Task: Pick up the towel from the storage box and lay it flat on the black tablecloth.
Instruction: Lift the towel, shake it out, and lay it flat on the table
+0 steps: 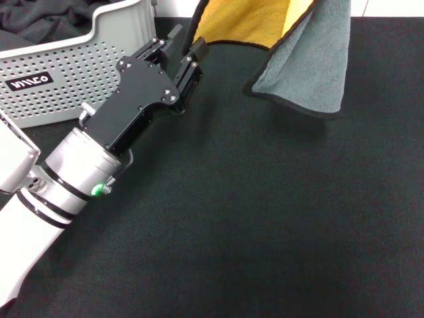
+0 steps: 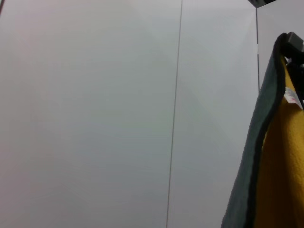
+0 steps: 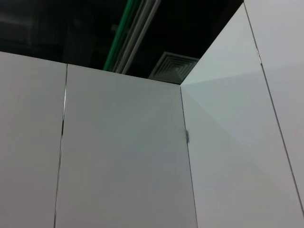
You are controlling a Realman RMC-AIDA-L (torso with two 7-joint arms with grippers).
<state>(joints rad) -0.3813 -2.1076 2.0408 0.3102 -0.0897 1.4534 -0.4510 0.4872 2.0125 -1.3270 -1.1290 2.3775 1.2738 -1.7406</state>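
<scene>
Storage box: light grey, perforated walls, curved dipped rim, small black label with white letters on the near wall; at the far left of the head view, resting on the black fabric.
Box contents: dark grey cloth bunched inside, showing above the dipped rim; no yellow inside.
Left arm: white and silver forearm with a lit green light, entering from the lower left and angling up toward the towel's left side, black wrist housing passing just in front of the box's right end.
Left gripper: black fingers parted, near the towel's lower left black edge; contact with that edge unclear, so open but whether pinching fabric cannot be told.
Towel: out of the box, hanging in the air at the top centre and right of the head view; yellow face toward the left, grey-green face folded over on the right, black edging along the hanging border; lower corner drooping above the fabric sheet, apart from it, not laid flat.
Towel seen from the left wrist: same towel at one side, yellow face, grey-green back and black edging, small white tag near its top, plain white wall panels behind.
Black tablecloth: finely textured, covering the whole work surface.
Right gripper: partly in sight at the left wrist view's upper right edge, holding the towel's top; right wrist view showing only white wall panels and a dark ceiling.
</scene>
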